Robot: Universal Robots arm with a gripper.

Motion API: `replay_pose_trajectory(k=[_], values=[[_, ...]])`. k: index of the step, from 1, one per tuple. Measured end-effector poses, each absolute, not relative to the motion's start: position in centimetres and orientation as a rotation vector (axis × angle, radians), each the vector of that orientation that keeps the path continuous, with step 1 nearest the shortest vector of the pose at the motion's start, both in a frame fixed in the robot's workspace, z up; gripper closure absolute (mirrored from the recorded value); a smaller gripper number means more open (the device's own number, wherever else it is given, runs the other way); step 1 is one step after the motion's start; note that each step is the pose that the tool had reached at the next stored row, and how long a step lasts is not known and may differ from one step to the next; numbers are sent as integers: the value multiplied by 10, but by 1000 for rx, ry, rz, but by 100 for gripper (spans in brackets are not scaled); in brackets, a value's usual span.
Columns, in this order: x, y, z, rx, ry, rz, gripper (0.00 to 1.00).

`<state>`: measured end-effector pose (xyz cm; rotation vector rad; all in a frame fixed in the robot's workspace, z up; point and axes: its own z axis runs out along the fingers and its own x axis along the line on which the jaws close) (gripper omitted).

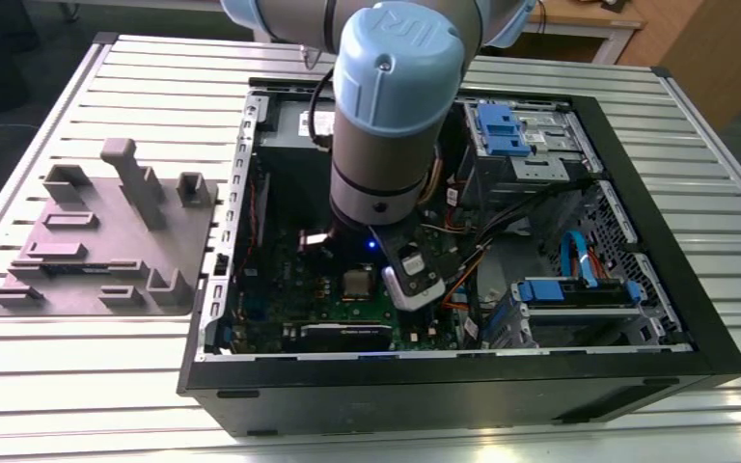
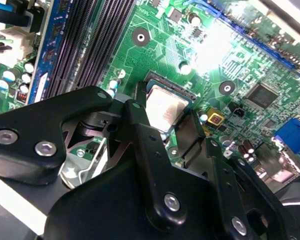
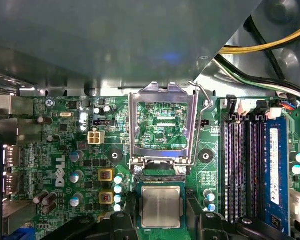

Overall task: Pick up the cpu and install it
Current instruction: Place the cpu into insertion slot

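The cpu (image 3: 161, 206) is a small square chip with a pale metal top. It lies flat in the socket of the green motherboard (image 3: 65, 145), and the exterior view shows the cpu (image 1: 355, 283) low inside the open case. My gripper (image 3: 161, 200) straddles it. One black finger (image 3: 131, 202) stands at each side, against the edge of the chip. In the second wrist view the gripper (image 2: 165, 114) flanks the cpu (image 2: 166, 106) the same way. The metal socket frame (image 3: 162, 95) is swung up and open.
The arm (image 1: 390, 125) reaches down into the black computer case (image 1: 474, 386). Memory slots (image 3: 245, 165), a blue-edged module (image 3: 274, 170) and cable bundles (image 3: 260, 60) border the socket. A grey fixture tray (image 1: 100, 241) lies on the slatted table at the exterior view's left.
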<state>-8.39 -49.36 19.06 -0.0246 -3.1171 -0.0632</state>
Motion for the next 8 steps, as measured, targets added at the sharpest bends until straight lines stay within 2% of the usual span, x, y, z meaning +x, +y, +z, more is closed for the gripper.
replay_pose_trajectory(k=[8], values=[[-84,-494,189,-25,-3117,-63,53]])
